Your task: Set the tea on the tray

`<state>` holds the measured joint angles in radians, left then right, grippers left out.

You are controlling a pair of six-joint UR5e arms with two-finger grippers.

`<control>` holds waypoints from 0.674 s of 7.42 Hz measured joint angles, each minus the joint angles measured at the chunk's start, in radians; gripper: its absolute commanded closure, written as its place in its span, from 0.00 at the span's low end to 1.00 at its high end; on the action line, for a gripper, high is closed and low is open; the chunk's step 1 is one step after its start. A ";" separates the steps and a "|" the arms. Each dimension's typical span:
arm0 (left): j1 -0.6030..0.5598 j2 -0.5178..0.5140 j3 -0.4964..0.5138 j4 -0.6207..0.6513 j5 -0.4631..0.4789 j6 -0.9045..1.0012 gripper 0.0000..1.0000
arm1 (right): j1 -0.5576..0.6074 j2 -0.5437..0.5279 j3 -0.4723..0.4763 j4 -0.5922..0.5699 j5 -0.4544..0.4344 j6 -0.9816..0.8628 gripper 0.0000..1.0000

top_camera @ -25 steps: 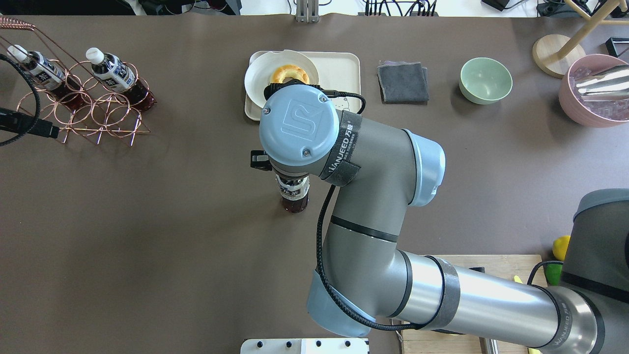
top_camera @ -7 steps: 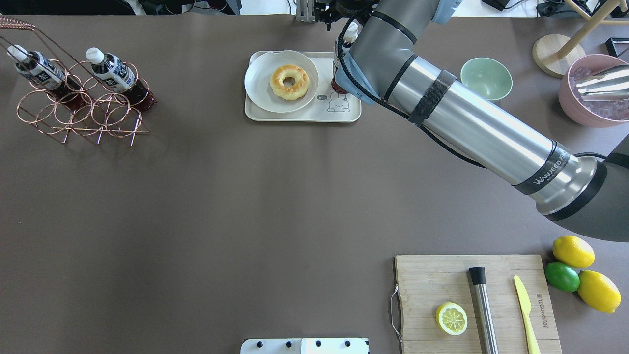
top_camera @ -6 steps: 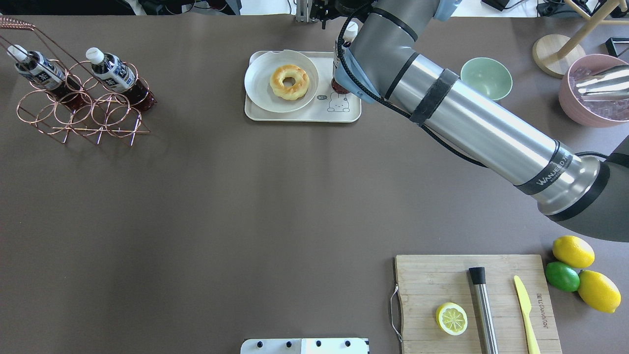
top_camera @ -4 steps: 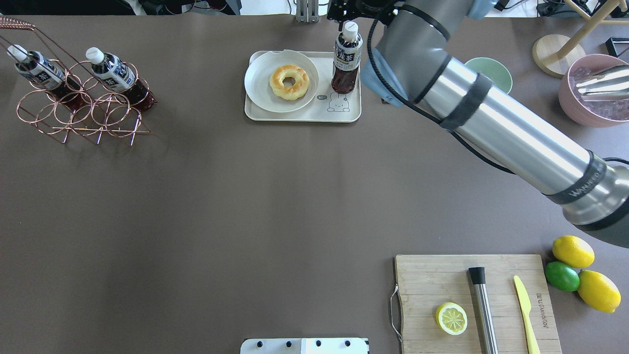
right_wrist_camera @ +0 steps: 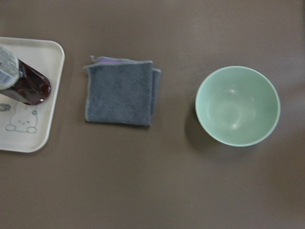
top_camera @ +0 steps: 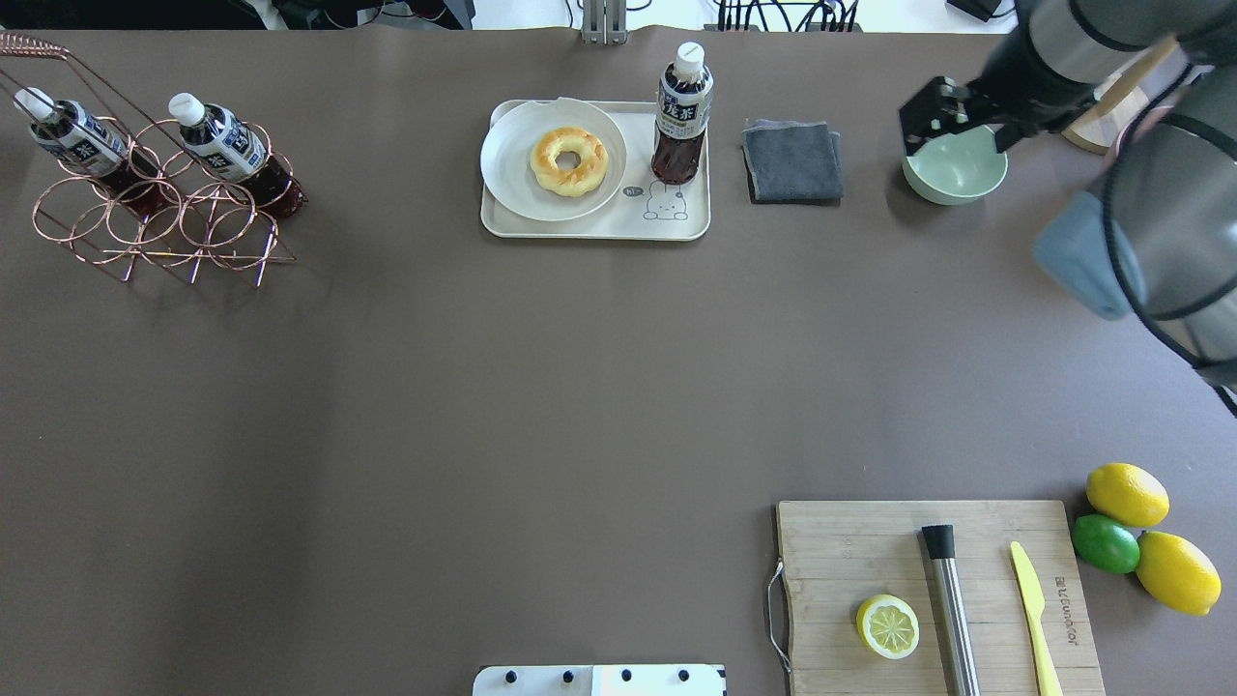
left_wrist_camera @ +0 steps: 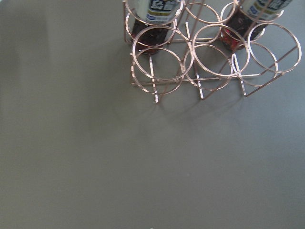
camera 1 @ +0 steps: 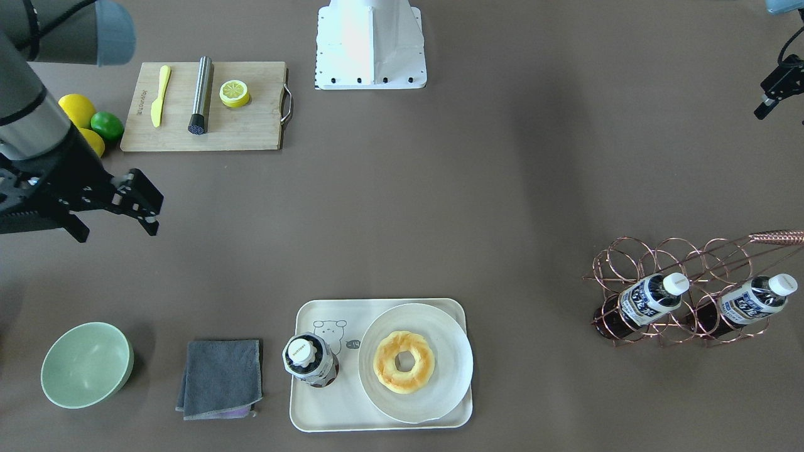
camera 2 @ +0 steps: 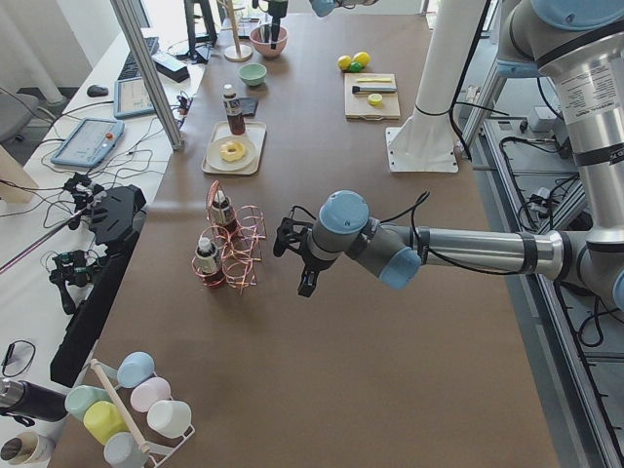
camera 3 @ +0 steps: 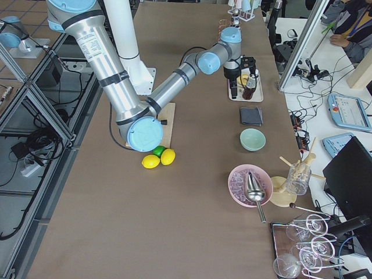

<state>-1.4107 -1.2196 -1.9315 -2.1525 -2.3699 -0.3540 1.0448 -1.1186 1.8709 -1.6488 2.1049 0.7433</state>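
Observation:
The tea bottle (top_camera: 681, 116) stands upright on the right end of the cream tray (top_camera: 589, 230), next to the bear drawing, and nothing holds it. From the front it stands on the tray's (camera 1: 326, 411) left part, cap up (camera 1: 309, 360). My right gripper (camera 1: 115, 229) is open and empty, well off the tray, above the green bowl in the overhead view (top_camera: 957, 114). The right wrist view shows the bottle's base (right_wrist_camera: 28, 86) at its left edge. My left gripper (camera 2: 295, 261) hangs near the bottle rack; it is open.
A copper wire rack (top_camera: 164, 227) at the far left holds two alike bottles (top_camera: 227, 145). A round plate with a donut (top_camera: 570, 159) fills the tray's left. A grey cloth (top_camera: 792, 159), green bowl (top_camera: 955, 164), cutting board (top_camera: 937, 599) and lemons (top_camera: 1126, 493) lie right.
My right gripper carried the bottle from mid-table to the tray, let go of it there, and has drawn back to the right over the green bowl.

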 measured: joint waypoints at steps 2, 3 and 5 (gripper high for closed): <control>-0.122 0.009 0.018 0.163 0.000 0.261 0.03 | 0.096 -0.225 0.121 -0.011 0.049 -0.209 0.00; -0.188 0.004 0.017 0.269 0.000 0.396 0.03 | 0.176 -0.319 0.148 -0.010 0.109 -0.314 0.00; -0.249 0.002 0.002 0.374 0.000 0.502 0.03 | 0.309 -0.495 0.154 -0.007 0.174 -0.588 0.00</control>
<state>-1.6600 -1.2175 -1.9298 -1.7786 -2.3702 0.1483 1.3535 -1.6136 2.0249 -1.6561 2.2794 0.1556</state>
